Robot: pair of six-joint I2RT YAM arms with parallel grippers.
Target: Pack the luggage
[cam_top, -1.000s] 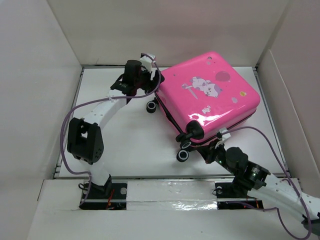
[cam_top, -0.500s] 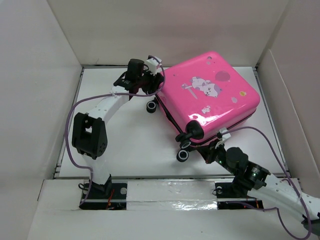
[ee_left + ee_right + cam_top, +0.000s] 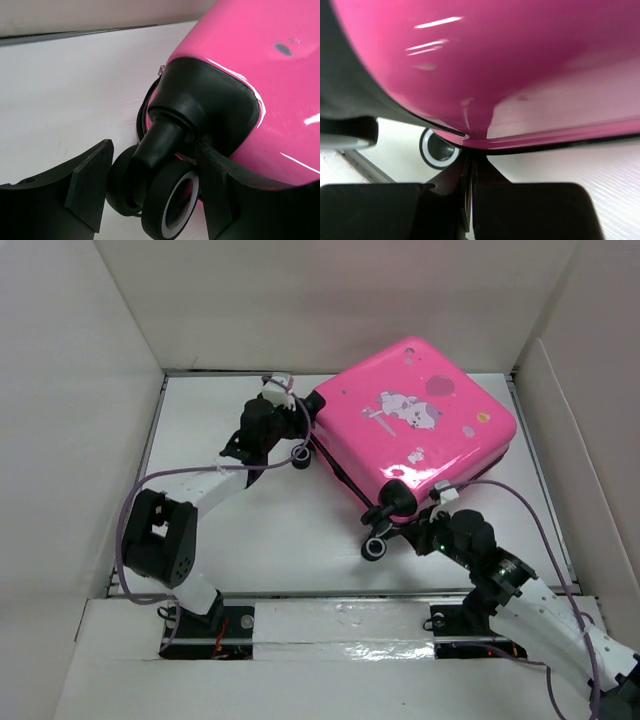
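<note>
Top view: the luggage, a closed, glossy pink hard-shell case printed with cartoon animals, lies flat at the far right of the white counter.

Left wrist view: my left jaws stand apart on either side of a black wheel, probably to steady that corner. Whether they pinch it, I cannot tell.

Right wrist view: my right jaws are clenched together just beneath the black zipper seam, likely to help tip the case upright.

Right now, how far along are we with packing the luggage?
The luggage lies closed with no loose items on the table, so loading may be done; its inside is hidden. In hand: the left gripper stands open around a corner wheel; the right gripper is shut at the near-edge zipper seam. Left: likely standing the case upright.
</note>
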